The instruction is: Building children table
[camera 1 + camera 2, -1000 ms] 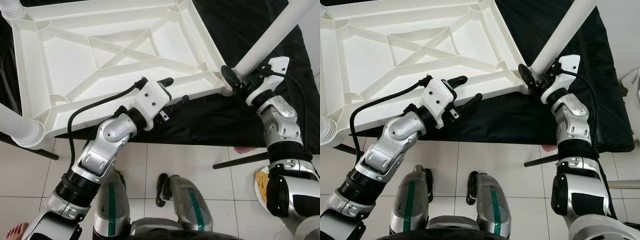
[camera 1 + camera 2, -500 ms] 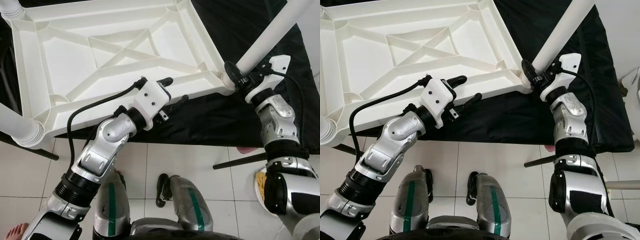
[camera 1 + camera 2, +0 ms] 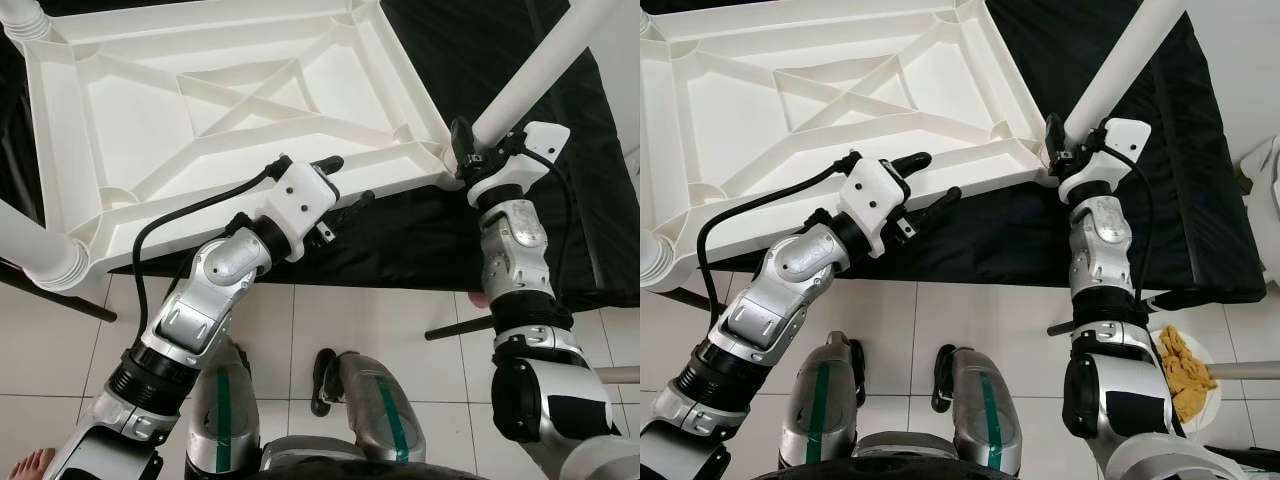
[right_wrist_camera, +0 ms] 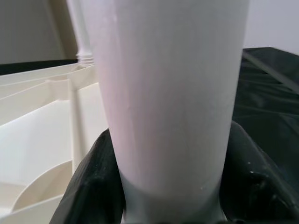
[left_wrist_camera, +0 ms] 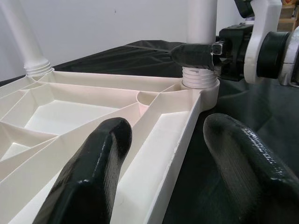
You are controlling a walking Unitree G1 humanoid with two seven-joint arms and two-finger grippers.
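Observation:
The white plastic tabletop [image 3: 130, 130] lies upside down on a black cloth, its ribs facing up. A white leg [image 3: 530, 75] stands in the near-right corner socket. My right gripper [image 3: 474, 150] is shut on that leg just above the socket; its fingers [image 4: 91, 182] wrap both sides of the leg [image 4: 173, 93]. My left gripper [image 3: 350, 180] is open, its fingers straddling the tabletop's near rim [image 5: 173, 149], one inside the frame and one outside. White legs also stand at the near-left corner [image 3: 35, 255] and the far-left corner [image 3: 25, 15].
The black cloth [image 3: 600, 200] spreads under and to the right of the tabletop. On the tiled floor lie a dark rod [image 3: 460, 328] and a yellow mop. A person's foot [image 3: 30, 462] shows at the lower left.
My right wrist has turned around the leg and the forearm has swung inward, still gripping the leg. The left arm has barely moved.

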